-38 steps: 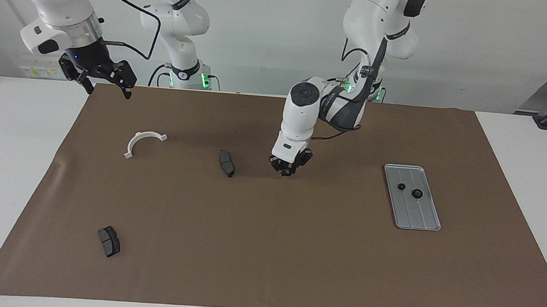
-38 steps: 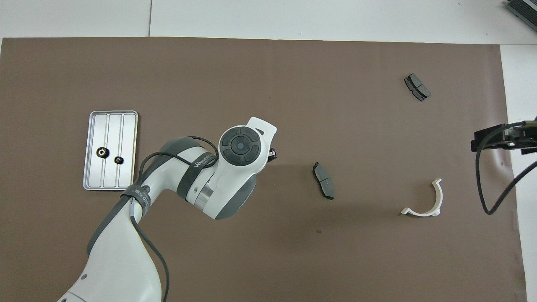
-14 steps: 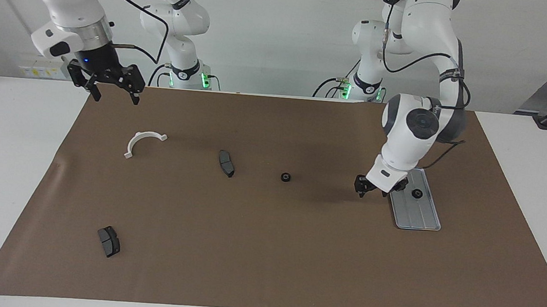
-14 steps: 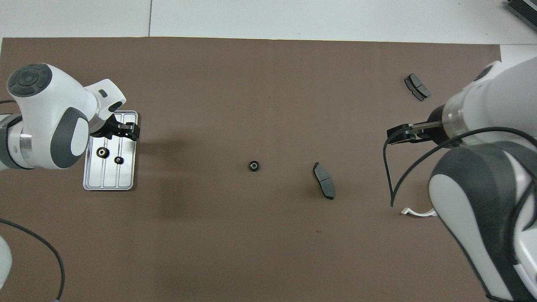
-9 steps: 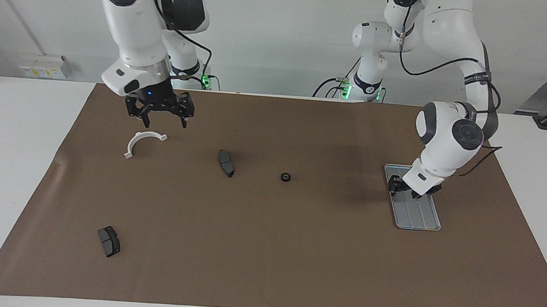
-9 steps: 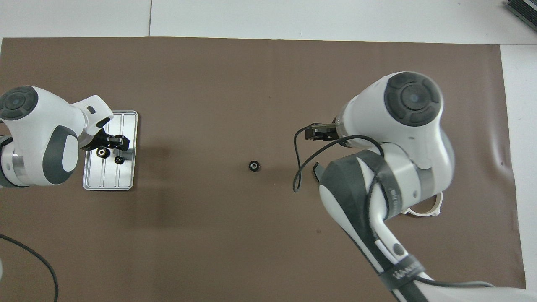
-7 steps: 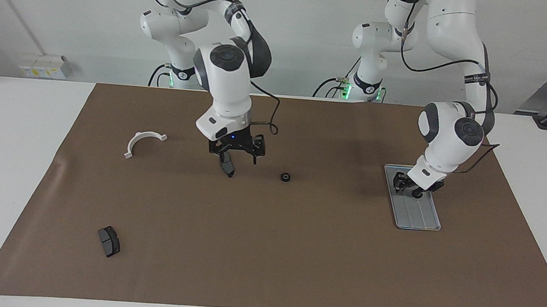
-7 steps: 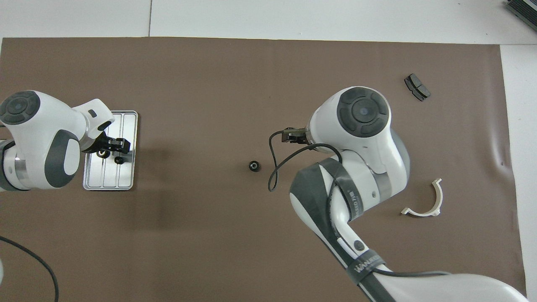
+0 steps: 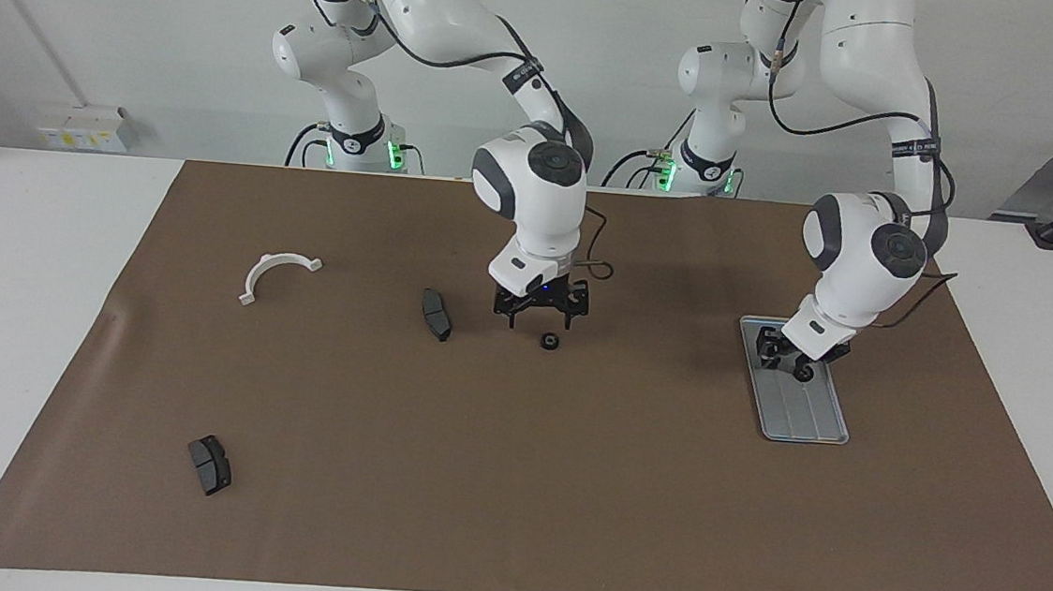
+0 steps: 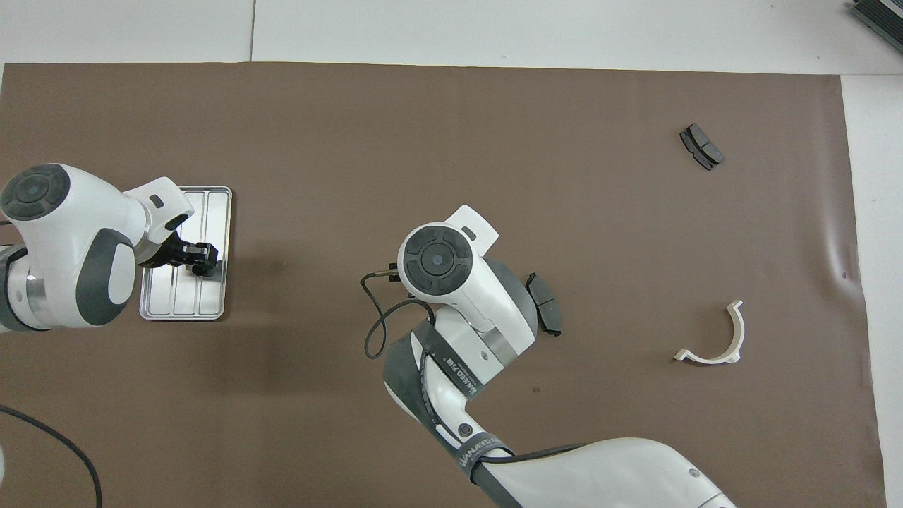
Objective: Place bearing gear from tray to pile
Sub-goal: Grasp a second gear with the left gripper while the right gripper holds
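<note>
Left gripper (image 9: 787,356) is down in the tray (image 9: 804,416), near the middle of the tray's length. The tray sits toward the left arm's end of the mat (image 9: 512,482). A small black gear (image 9: 802,373) shows at its fingertips, touching or just beside them. Can't tell if the fingers are closed on it or only straddling it; the overhead view hides the gear under the gripper.

Right gripper (image 9: 540,320) is low over mid-mat, fingers spread wide, just above the lone gear (image 9: 549,341) lying there, which I take as the start of the pile. A pad (image 9: 437,314) lies beside it, toward the right arm's end.

Risks as I read them:
- The gear is tiny and the tray ridged. An off-centre pinch likely squirts it along a groove or tips it on edge.
- Fingertips are pressed near the rim, so a lift could drag or flip the light tray.
- The right gripper is moving in over the drop spot. If the left arm brings a gear there, the arms clash, or the open fingers knock the mid-mat gear toward the pad.
</note>
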Tool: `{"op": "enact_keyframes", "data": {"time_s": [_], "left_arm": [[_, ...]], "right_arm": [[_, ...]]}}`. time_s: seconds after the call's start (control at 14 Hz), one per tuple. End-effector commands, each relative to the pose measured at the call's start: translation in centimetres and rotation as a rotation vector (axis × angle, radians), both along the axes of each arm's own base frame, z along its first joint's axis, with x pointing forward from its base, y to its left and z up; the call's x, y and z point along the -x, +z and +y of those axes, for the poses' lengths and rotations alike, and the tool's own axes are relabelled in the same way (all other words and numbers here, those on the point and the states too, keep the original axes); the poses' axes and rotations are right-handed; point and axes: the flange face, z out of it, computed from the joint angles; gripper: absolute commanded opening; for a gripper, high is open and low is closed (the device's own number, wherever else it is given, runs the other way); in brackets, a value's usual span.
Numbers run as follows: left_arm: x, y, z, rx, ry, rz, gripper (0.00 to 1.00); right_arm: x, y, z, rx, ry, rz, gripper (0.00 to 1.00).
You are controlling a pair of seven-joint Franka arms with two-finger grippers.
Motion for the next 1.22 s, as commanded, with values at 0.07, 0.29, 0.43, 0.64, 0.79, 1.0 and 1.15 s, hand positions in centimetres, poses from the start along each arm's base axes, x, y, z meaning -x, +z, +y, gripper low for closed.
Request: {"op": "enact_keyframes", "data": {"time_s": [0.07,0.29,0.43,0.64,0.79,1.0,1.15], "left_arm": [[1.7,-0.1,0.3,0.003,0.013,-0.024,0.60],[2.3,-0.6,-0.3,0.008,0.026,-0.038,0.58],[2.3,-0.6,-0.4,0.008,0.027,-0.038,0.56],[2.3,-0.6,-0.4,0.008,0.033,-0.038,0.46],[2.2,-0.6,-0.4,0.008,0.033,-0.040,0.36],[2.0,-0.3,-0.4,0.008,0.030,-0.044,0.19],[1.6,0.1,-0.5,0.009,0.031,-0.049,0.04]], "right_arm": [[-1.3,-1.6,0.3,0.003,-0.009,-0.028,1.00],[-0.5,-1.7,1.1,0.005,0.011,-0.025,1.00],[-0.1,-2.0,1.2,0.014,0.015,-0.013,1.00],[0.2,-2.6,1.3,0.016,0.029,-0.012,0.97],[0.2,-2.6,1.3,0.014,0.029,-0.014,0.92],[0.5,-3.1,1.1,0.022,0.032,-0.005,0.81],[0.5,-3.1,1.1,0.022,0.032,-0.005,0.77]]}}
